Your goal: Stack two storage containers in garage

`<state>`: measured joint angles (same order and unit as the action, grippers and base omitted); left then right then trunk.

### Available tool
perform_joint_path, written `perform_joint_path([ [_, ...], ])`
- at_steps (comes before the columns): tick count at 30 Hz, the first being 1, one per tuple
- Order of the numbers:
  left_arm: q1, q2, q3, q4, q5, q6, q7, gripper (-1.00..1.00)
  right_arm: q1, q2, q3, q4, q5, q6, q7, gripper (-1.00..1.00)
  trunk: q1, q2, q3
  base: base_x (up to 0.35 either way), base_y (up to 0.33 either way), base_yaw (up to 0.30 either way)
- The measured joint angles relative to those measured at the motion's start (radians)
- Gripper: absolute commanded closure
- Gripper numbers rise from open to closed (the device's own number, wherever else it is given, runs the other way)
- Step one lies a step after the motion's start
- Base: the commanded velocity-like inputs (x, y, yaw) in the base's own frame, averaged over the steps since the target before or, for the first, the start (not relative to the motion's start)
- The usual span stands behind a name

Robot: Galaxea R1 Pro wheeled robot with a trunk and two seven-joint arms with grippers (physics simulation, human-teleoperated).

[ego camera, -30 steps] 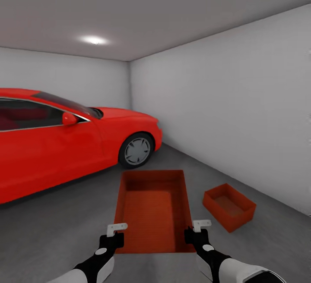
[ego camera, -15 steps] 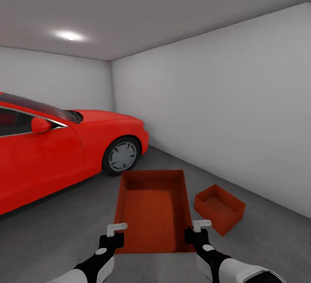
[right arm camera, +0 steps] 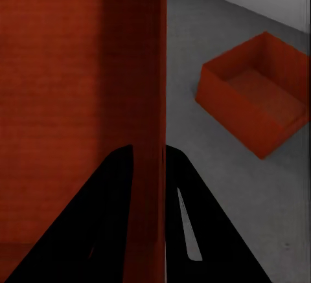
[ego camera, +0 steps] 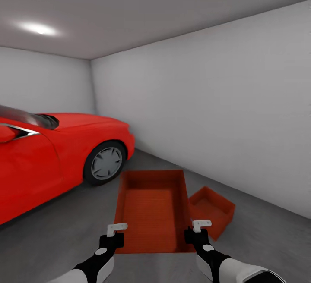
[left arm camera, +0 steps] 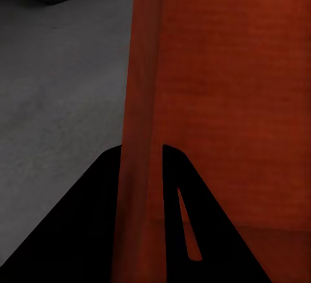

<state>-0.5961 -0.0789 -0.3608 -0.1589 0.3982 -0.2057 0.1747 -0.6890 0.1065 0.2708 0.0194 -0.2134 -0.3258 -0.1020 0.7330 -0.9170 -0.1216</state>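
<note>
A: Held container (ego camera: pixel 152 212): orient?
B: Long axis runs 12–6 from robot, open top up, level. Orange-red rect bin, straight plain walls, ribbed-looking base, no lid.
A: Grip?
B: L gripper (ego camera: pixel 116 227) pinched on left long wall, R gripper (ego camera: pixel 201 223) on right wall; wrist views show a finger either side of each wall.
A: 2nd container (ego camera: pixel 211 210)?
B: Same look, on grey concrete floor (ego camera: pixel 268 240) at 2 o'clock, turned diagonal, near corner overlapped by the held one.
A: Else?
B: Glossy red car (ego camera: pixel 56 153) at 10, pale wall (ego camera: pixel 224 114) at 1.
</note>
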Motion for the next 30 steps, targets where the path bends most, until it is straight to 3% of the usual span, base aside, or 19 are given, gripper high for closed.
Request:
perform_joint_path([
  [30,0.0,0.0,0.0,0.0,0.0,0.0,0.0,1.0,0.0,0.0,0.0,0.0,-0.001,0.0,0.0,1.0,0.0,0.0,0.002,0.321,0.141,-0.252],
])
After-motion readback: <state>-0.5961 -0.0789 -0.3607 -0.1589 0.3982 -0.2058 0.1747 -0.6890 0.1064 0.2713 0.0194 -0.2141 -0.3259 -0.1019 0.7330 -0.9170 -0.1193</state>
